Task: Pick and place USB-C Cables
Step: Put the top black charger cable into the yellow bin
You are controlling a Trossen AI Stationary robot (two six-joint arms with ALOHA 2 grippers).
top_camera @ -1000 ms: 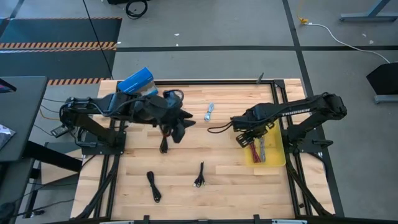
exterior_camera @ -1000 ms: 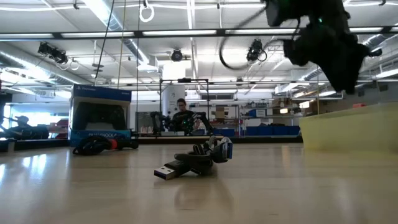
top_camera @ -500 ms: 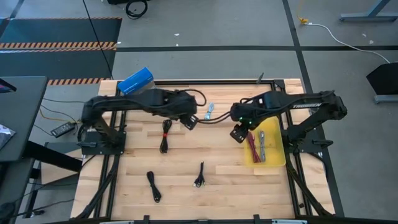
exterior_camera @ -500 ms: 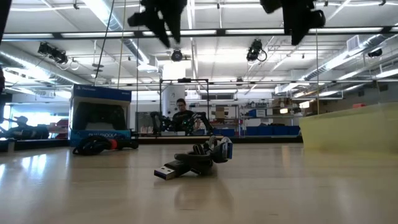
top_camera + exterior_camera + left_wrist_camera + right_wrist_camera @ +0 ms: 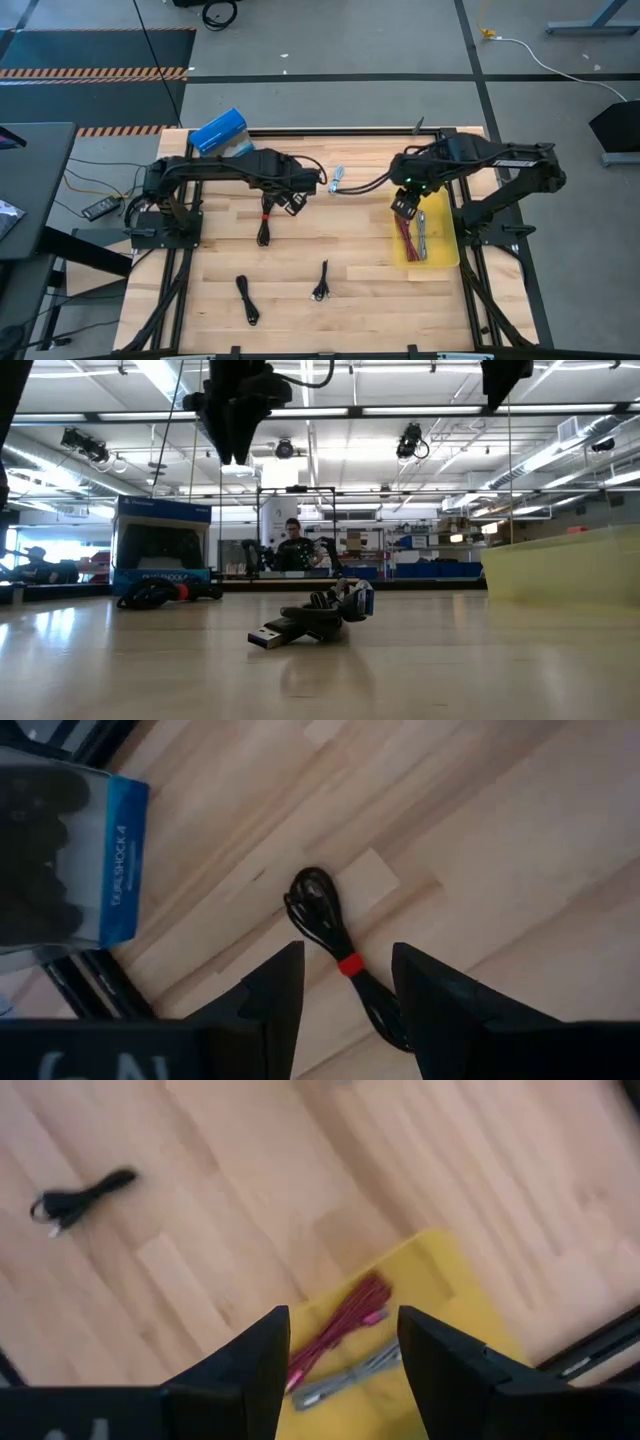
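Both grippers hang open above the table, touching nothing. My left gripper [image 5: 292,200] [image 5: 345,955] hovers just right of a black cable bundle with a red tie [image 5: 265,216] [image 5: 333,942], which lies flat on the wood and shows between the fingers in the left wrist view. My right gripper [image 5: 405,205] [image 5: 343,1320] is over the far left corner of the yellow tray [image 5: 443,255] [image 5: 440,1275]. The maroon cable [image 5: 404,238] [image 5: 345,1325] and silver-grey cable [image 5: 422,236] [image 5: 352,1373] lie in that tray. A pale blue-white cable [image 5: 337,180] lies between the arms. Two more black cables [image 5: 247,298] [image 5: 321,281] lie near the table's near edge.
A blue rectangular box [image 5: 217,130] [image 5: 60,860] [image 5: 160,545] sits at the table's far left corner. A black frame rail [image 5: 340,131] runs along the far edge. Bare wood lies in the middle of the table. In the low view a person shows in the room behind.
My left arm has stretched out toward the table's right, then drawn back a little to the left and come down over the black cable with the red tie. My right gripper has risen from beside the tray and shifted toward the far side, over the tray's far corner.
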